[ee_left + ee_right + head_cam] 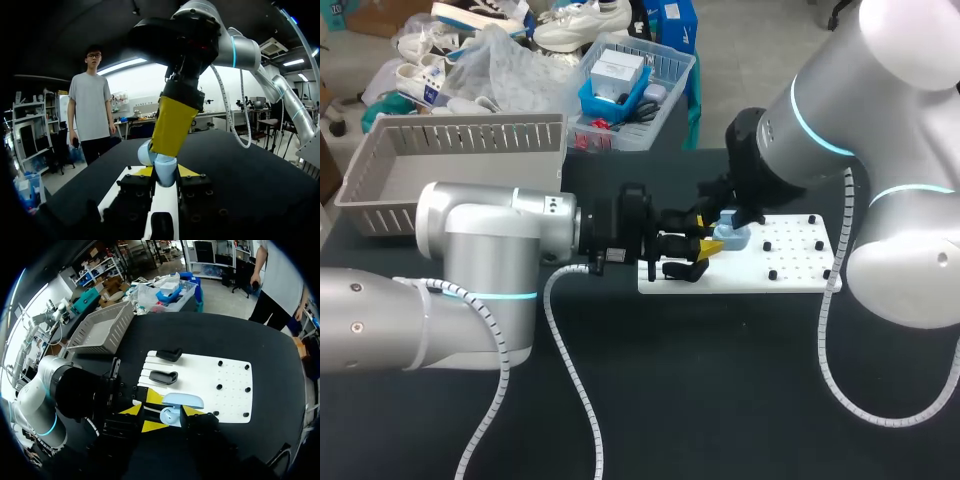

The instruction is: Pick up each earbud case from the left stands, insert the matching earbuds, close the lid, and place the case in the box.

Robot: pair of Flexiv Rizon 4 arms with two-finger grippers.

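The blue case (pixel 730 236) hangs just over the white board (pixel 790 272), near the middle of the board's 12 o'clock edge, with its lid (pixel 183 400) swung open. The left gripper (pixel 165 172) has a narrow grip on the case's lower body, one yellow tip on each side. That probably steadies the case so the earbuds can go in. The right gripper (pixel 724 220) comes down on the case from 12 o'clock and is right against its top. The left wrist view shows it clearly, and it is opening, not clamped on anything. One black case (pixel 164 376) and another (pixel 169 354) lie at the board's 9 o'clock end, likely waiting their turn. The grey box (pixel 390 190) sits well apart, at the table's 10 o'clock, within the left arm's reach for the drop.
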